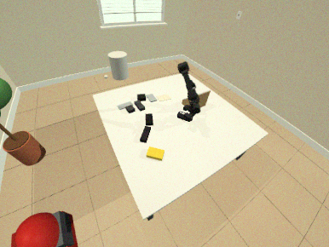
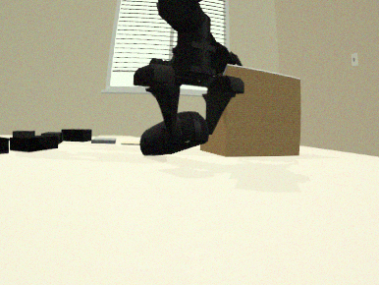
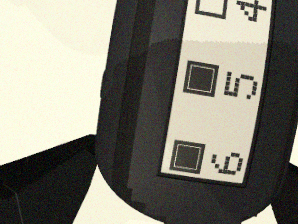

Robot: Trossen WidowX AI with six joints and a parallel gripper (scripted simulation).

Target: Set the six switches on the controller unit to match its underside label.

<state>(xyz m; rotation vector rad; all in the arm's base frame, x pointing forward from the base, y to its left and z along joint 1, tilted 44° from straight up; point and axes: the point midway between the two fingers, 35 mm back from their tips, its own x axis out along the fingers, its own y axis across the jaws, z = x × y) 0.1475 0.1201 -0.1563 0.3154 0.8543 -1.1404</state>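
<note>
The dark grey controller unit is between the fingers of my gripper, which is shut on its sides. In the exterior view it is slightly tilted, its left end low at the bench. Its underside faces the wrist camera. The pale label shows square 6 filled, square 5 filled, and square 4, cut by the frame's top edge, empty. Squares 1 to 3 are out of view. The rocker switches are hidden.
A brown box stands close beside the arm. Several black modules, among them a long one and a shorter one, lie to the left. Grey plates, a cream plate and a yellow block lie farther off.
</note>
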